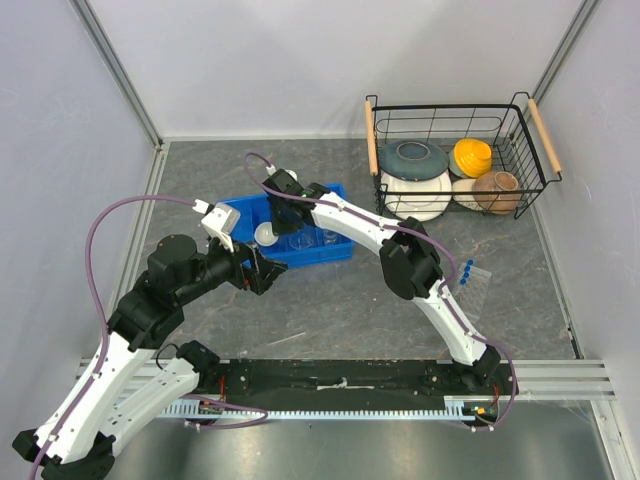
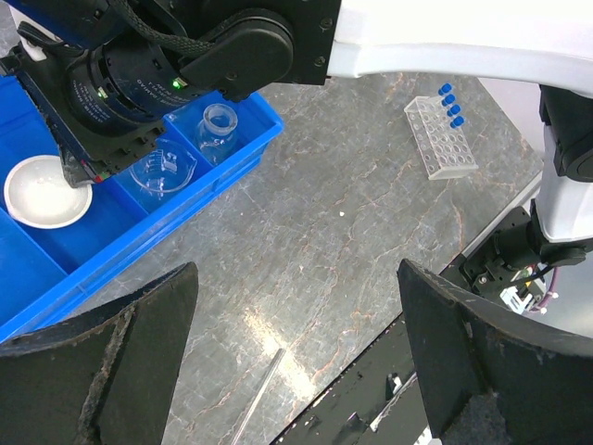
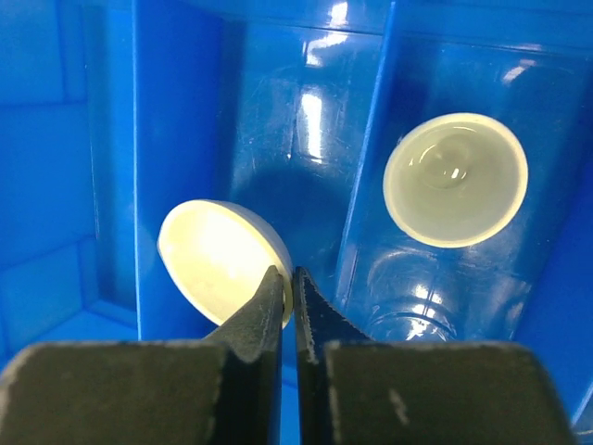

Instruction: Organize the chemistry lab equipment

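I count one shallow white round dish [image 3: 218, 260], one small white round cup [image 3: 454, 181], two clear glass beakers [image 2: 162, 174] [image 2: 216, 125], and one clear plastic tube rack [image 2: 445, 148] holding four blue-capped clear tubes [image 2: 453, 109]. The dish, cup and beakers all sit in the single blue plastic divided tray [image 2: 185, 218]. The rack stands on the grey stone-patterned bench [image 2: 352, 241], well apart from the tray, on the right side. In my right wrist view the right arm's fingers [image 3: 250, 334] are down inside the tray, nearly together and pinching the near rim of the dish, which looks tilted. The cup lies in the next compartment, beyond a divider. The left arm's fingers [image 2: 139, 362] are spread wide and hold nothing, hovering over bare bench just beside the tray's front wall.
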Available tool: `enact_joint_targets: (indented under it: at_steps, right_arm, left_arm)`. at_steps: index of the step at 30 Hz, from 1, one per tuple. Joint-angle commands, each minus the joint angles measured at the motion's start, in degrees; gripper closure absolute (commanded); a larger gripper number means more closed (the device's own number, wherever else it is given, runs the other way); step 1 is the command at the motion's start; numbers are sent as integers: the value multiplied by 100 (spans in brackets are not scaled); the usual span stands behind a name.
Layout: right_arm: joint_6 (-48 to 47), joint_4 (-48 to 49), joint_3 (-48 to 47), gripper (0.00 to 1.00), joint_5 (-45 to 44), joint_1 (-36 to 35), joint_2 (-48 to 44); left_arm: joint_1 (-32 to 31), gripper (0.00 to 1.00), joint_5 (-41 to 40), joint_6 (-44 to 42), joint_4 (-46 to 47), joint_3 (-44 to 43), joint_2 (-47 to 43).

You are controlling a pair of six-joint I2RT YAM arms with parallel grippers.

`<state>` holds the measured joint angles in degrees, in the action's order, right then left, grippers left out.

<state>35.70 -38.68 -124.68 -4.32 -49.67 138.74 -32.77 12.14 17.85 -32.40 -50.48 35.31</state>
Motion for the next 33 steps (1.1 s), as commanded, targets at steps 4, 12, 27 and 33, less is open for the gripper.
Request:
enact_joint_targets:
  at_steps: [4, 12, 27, 33]
  right_arm:
    - [-300, -272, -3, 100, -377, -34, 57]
    - [-1502, -298, -82, 100, -624, -60, -128]
    - [-3508, -377, -855, 100, 36, -166, 478]
    - [-4167, -711, -1076, 100, 107, -289, 672]
  left_arm:
    - [-1, 5, 8, -27, 243, 38, 37]
    - [-1, 5, 51, -9, 243, 29, 213]
    - [-10, 5, 25, -27, 234, 56, 363]
    - [-1, 6, -10, -44, 226, 47, 389]
